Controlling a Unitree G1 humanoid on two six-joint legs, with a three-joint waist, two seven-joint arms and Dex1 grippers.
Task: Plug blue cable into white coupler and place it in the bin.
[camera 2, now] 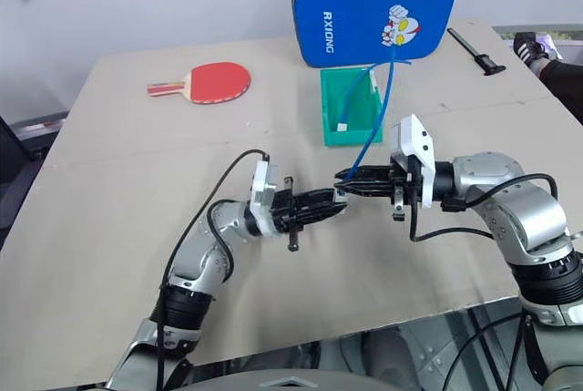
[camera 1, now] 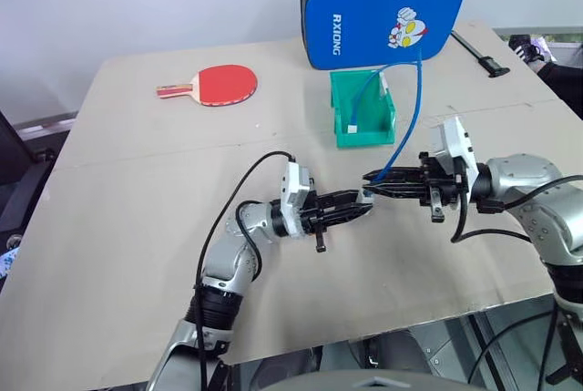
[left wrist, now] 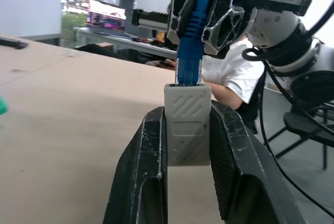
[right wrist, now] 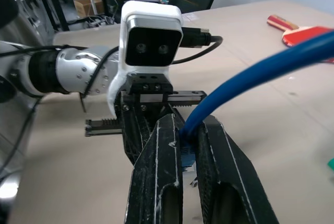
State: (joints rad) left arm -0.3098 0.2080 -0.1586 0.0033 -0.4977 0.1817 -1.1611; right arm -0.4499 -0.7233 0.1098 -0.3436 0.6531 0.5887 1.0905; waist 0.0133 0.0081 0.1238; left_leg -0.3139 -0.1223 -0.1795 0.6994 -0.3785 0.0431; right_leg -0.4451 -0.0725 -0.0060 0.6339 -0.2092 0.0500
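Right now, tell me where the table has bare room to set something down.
Bare table left of the left hand, and between the paddle and that arm. Crowded: around the bin, blue case, cable and right hand.

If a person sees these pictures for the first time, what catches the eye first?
At the table's middle, the left gripper and right gripper meet tip to tip: the left grips the white coupler, the right presses the blue cable plug into it. Behind stand the green bin and a blue padded case.
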